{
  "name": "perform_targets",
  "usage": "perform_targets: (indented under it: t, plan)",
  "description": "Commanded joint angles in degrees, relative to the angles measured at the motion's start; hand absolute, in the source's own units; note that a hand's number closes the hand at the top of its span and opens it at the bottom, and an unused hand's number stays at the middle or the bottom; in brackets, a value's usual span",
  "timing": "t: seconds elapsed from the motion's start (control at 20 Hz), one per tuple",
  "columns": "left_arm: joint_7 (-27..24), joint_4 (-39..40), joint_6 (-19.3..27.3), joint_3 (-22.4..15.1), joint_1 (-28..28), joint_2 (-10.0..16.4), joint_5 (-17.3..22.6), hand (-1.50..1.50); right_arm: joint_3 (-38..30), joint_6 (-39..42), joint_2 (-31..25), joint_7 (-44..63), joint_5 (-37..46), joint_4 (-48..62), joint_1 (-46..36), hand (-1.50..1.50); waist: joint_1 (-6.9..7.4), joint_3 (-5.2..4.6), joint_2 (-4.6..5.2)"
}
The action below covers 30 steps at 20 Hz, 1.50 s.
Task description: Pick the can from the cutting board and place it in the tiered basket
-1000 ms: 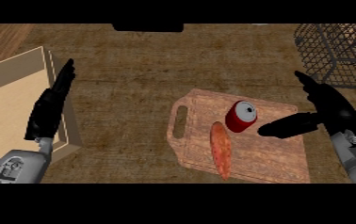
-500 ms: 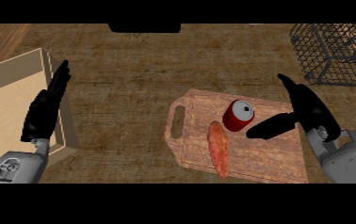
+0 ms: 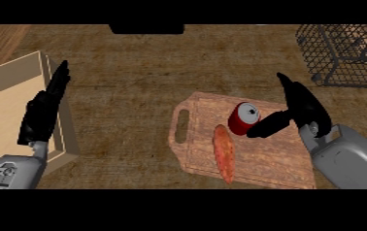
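A red can (image 3: 243, 118) with a silver top stands on the wooden cutting board (image 3: 269, 152), near its upper middle. My right hand (image 3: 301, 106) hangs just right of the can, fingers straight and pointing up the view. Its thumb (image 3: 269, 125) reaches left and its tip is at the can's right side. The hand is open and nothing is held. The black wire tiered basket (image 3: 333, 53) shows at the upper right corner. At the left edge my left hand (image 3: 44, 108) rests open with fingers up.
An orange carrot (image 3: 224, 152) lies lengthwise on the board, just below the can. A light wooden box (image 3: 66, 128) sits at the left, under the left hand. A dark object (image 3: 147, 29) lies at the counter's far edge.
My right hand has moved left over the board, closing in on the can until the thumb reaches its side. The can, carrot and left hand have stayed put.
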Motion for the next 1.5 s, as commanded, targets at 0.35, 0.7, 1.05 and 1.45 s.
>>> perform_targets:
  t: [0.35,0.7,1.05,1.45]
  plan:
    - [-2.15,2.59,1.20,-0.03,0.18,-2.03,-2.00,0.00,0.26,-1.09,6.75,13.85,1.02,6.83,-4.68,-1.50,-0.37,-0.05,0.21]
    - [-1.96,-0.16,1.72,-0.47,2.84,-2.87,-2.80,0.00,0.65,-1.96,9.79,13.85,3.18,8.02,-2.37,-1.50,-0.46,0.03,0.00]
    - [-0.65,-1.42,-1.41,1.21,2.77,-1.22,-1.22,0.00,-0.52,-0.26,12.83,13.85,3.60,9.94,-2.69,-1.50,0.16,0.13,0.18]
    - [-2.44,-0.22,-0.54,0.73,3.18,-3.24,-2.95,0.00,-1.34,1.77,16.65,11.72,2.72,10.90,0.67,1.50,-0.08,0.14,0.23]
